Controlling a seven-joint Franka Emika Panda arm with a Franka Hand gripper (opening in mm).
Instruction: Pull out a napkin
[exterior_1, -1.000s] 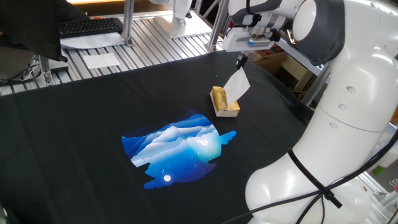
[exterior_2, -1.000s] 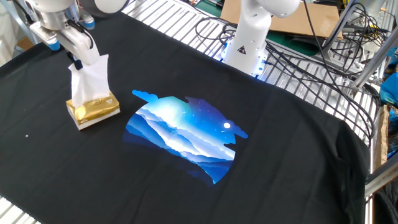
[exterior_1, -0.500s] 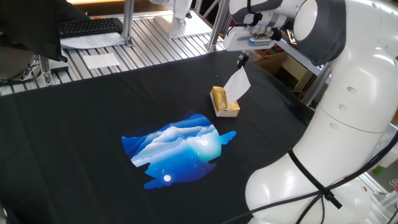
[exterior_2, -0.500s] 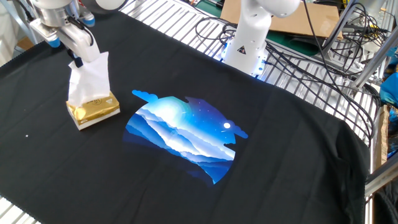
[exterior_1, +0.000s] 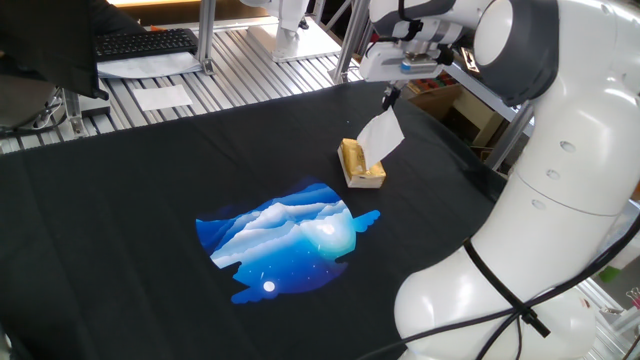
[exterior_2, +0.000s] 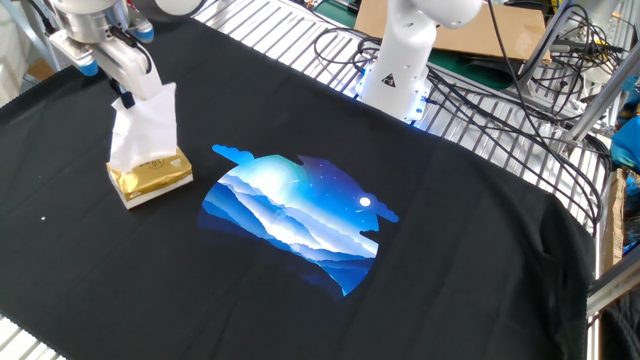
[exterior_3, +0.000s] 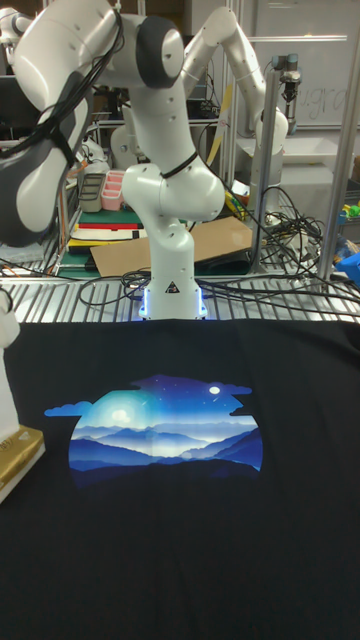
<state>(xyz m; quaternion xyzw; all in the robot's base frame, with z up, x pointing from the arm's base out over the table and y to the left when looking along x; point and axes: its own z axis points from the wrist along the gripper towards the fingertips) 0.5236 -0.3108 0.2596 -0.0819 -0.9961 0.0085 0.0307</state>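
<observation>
The pincer is hanging above the box and pinching the top corner of the napkin, its fingers pressed together on the paper. The napkin is stretching down from the fingertips to the box's top, where its lower edge is sitting in or against the opening; whether it is free of the box cannot be told. In the other fixed view the napkin is hanging as a white, slightly crumpled sheet, upright over the far part of the box, with the pincer at its upper left corner. The box is lying flat on the black cloth covering the surface, just to the far right of the blue mountain print in one fixed view and to the left of the print in the other. In the tall view only the box's end is showing at the left edge, with a strip of the napkin rising above it; the pincer is mostly out of frame there.
</observation>
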